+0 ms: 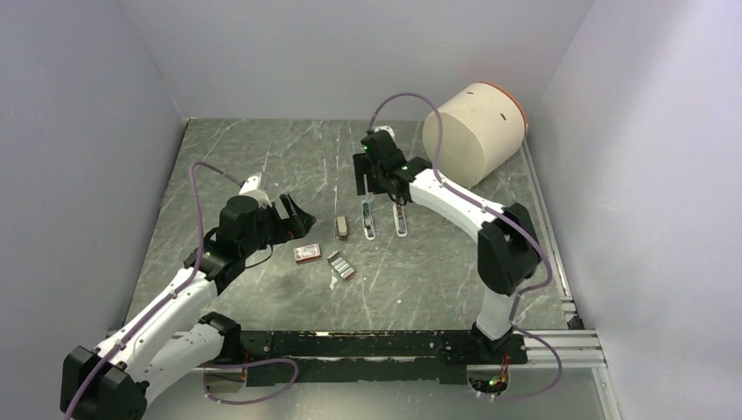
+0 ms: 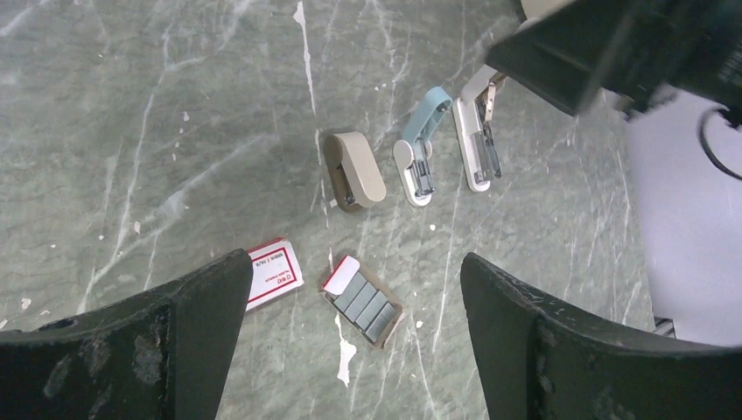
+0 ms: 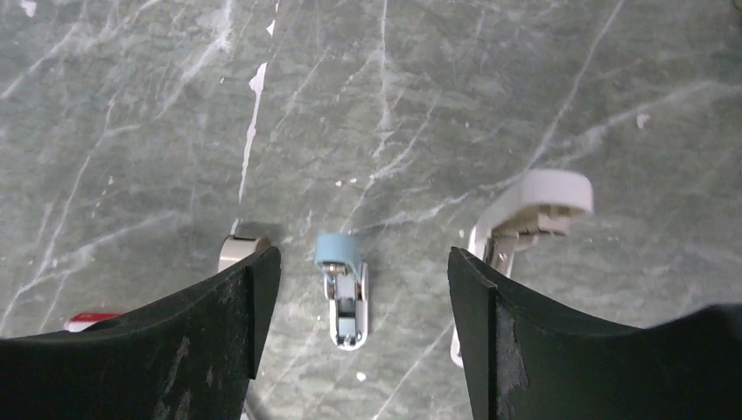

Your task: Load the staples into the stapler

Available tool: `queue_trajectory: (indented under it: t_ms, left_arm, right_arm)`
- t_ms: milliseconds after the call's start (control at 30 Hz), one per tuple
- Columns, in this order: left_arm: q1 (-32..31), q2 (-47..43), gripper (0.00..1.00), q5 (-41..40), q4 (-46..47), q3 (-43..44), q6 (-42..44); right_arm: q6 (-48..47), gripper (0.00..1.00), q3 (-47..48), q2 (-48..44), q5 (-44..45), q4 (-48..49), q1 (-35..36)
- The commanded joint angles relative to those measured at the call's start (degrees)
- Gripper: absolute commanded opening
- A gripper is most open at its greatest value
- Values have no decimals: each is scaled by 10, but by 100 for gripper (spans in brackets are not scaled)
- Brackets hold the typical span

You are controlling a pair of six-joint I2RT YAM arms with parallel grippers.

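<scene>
The staples, grey strips in a small open tray with a red-edged white flap, lie on the table, also seen from above. Three staplers lie beyond: a shut beige one, a blue one swung open, a white one swung open. My left gripper is open and empty, hovering above the staples and apart from them. My right gripper is open and empty above the blue stapler, with the white stapler by its right finger.
A little red and white box lies just left of the staples. A large cream cylinder lies at the back right. Grey walls close in the table on three sides.
</scene>
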Motion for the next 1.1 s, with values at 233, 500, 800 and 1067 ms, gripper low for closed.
queue_trajectory:
  t_ms: [233, 500, 800, 1067]
  left_arm:
    - [3, 22, 90, 66, 55, 10, 23]
    - [3, 39, 89, 66, 46, 18, 26]
    - [3, 84, 87, 148, 71, 16, 40]
    - [3, 122, 95, 172, 72, 20, 37]
  right_arm:
    - [-44, 71, 79, 92, -1, -35, 0]
    - [-59, 65, 90, 120, -72, -33, 1]
    - [-57, 50, 111, 159, -77, -56, 3]
    - [-46, 33, 118, 172, -78, -74, 3]
